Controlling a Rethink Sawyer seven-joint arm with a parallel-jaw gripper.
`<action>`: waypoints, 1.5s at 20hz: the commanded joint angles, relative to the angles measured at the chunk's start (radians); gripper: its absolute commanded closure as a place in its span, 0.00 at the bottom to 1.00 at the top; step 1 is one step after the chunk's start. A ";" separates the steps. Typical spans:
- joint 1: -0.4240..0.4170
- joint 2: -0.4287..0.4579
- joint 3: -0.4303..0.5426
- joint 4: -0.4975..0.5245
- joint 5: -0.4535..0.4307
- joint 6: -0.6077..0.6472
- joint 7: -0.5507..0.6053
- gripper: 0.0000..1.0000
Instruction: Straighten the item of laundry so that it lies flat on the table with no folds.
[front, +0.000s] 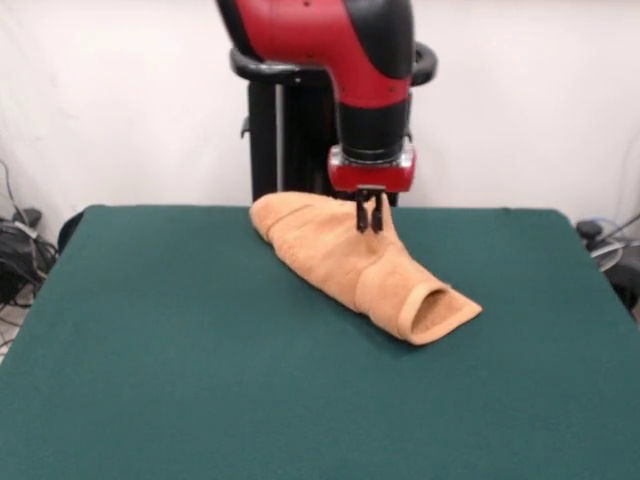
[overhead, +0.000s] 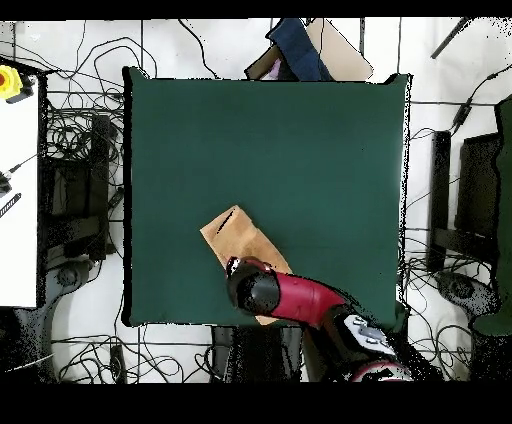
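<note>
The orange-tan towel (front: 350, 262) lies rolled and folded into a long tube on the dark green table (front: 180, 340), running from the far edge by the pedestal toward the right front, with an open loop at its near end. In the overhead view the towel (overhead: 235, 237) sits near the table's (overhead: 300, 140) bottom edge, partly hidden under the arm. My gripper (front: 370, 215) hangs straight down over the towel's far part, its two fingers close together, tips at the cloth's top. I cannot tell whether cloth is pinched between them.
The black pedestal (front: 275, 130) stands just behind the table's far edge. Cables and equipment (overhead: 70, 200) lie on the floor around the table. A cardboard box with dark cloth (overhead: 300, 50) sits beyond the far side in the overhead view.
</note>
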 joint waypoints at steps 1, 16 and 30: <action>-0.047 0.002 0.124 -0.114 -0.076 -0.109 0.077 1.00; -0.263 0.058 0.270 -0.329 -0.331 0.172 -0.177 1.00; -0.492 0.186 0.439 -0.394 -0.549 0.257 -0.308 1.00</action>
